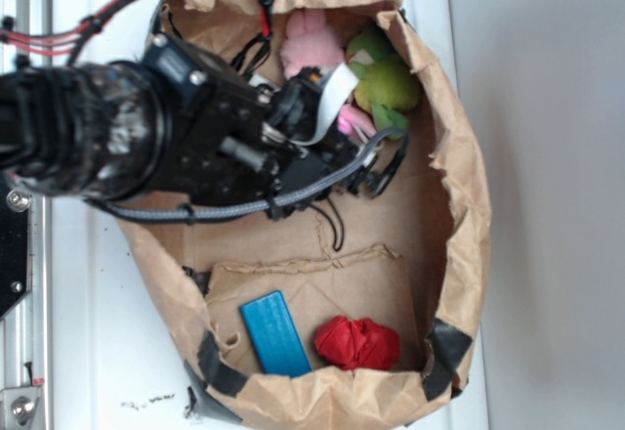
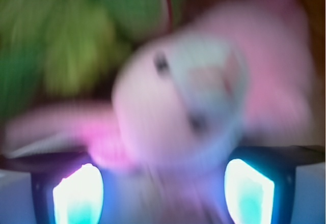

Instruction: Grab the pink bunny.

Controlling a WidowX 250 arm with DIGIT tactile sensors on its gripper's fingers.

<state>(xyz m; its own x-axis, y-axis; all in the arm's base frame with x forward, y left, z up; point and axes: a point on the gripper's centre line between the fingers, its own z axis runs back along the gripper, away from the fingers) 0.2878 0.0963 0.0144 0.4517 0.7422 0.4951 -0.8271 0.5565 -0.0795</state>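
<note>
The pink bunny (image 1: 312,44) lies at the far end of the brown paper bag (image 1: 471,191), touching a green plush (image 1: 386,78). My gripper (image 1: 376,156) hangs just in front of the bunny, and the arm hides the bunny's lower part. The wrist view is blurred. In it the bunny (image 2: 188,91) fills the frame, white face and dark eyes toward the camera. The gripper (image 2: 163,186) is open, its two glowing fingertips (image 2: 79,193) wide apart on either side of the bunny's lower body. I cannot tell whether they touch it.
The green plush (image 2: 66,40) presses against the bunny's left side in the wrist view. A red cloth ball (image 1: 356,342) and a blue block (image 1: 275,334) lie at the bag's near end. The bag's crumpled walls stand high all round.
</note>
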